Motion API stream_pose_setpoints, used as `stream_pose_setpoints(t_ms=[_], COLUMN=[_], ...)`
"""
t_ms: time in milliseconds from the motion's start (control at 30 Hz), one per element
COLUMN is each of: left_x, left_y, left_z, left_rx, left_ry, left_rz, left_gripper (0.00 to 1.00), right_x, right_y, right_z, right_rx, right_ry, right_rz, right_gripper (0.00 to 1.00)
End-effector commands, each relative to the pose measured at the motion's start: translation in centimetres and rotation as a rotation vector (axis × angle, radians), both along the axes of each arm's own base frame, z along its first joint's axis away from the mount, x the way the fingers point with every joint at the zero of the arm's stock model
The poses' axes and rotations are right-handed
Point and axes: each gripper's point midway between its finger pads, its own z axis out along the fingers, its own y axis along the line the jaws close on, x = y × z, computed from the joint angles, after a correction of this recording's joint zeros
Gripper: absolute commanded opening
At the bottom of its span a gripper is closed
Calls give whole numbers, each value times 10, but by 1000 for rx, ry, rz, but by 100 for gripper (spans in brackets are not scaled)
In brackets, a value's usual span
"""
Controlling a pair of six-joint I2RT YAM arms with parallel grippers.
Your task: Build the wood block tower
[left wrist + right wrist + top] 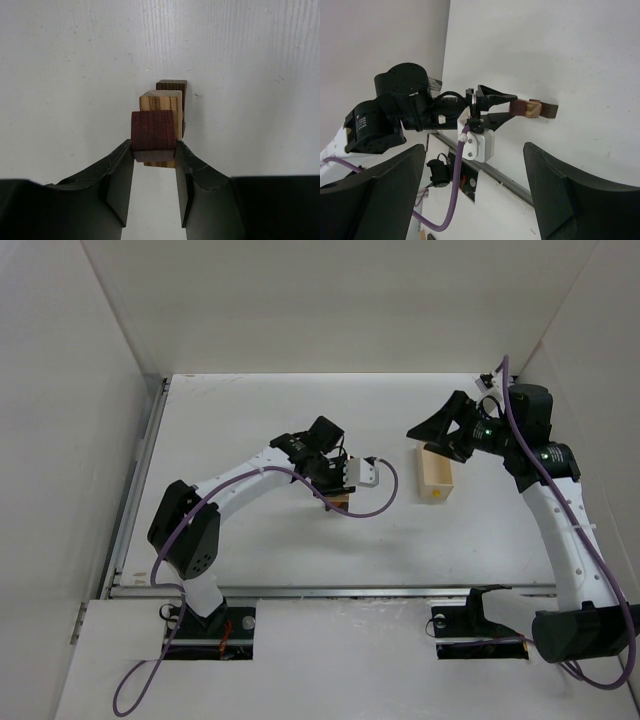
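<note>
Left gripper (154, 150) is clamped on the reddish-brown block (153, 131), its 2 black fingers pressing that block's opposite sides. That block is the nearest piece of the wood block tower (160, 107); a striped tan block (160, 101) touches it, and a dark brown block (171, 86) lies beyond that. The 3 blocks sit near the middle of the white table (300, 550), under the left arm's wrist. Well to the right stands a pale open-topped box (436, 480). Right gripper (425, 428) hangs over the box's far end, fingers spread wide, holding nothing.
</note>
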Motion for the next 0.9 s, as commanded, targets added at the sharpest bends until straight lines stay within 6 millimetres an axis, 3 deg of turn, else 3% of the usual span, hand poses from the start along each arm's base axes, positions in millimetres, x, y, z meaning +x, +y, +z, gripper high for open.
stream_pose_setpoints(t_ms=[0,867], left_x=[-3,-5], left_y=[-2,0], left_z=[11,9], left_rx=[-19,-3], left_ry=[-7,-9], left_rz=[-17,-40], left_gripper=[16,32], right_x=[-3,-1], right_y=[-3,-3], right_z=[7,4], right_rx=[-10,-11], right_ry=[-44,-35], right_rz=[-1,-1], right_gripper=[85,85])
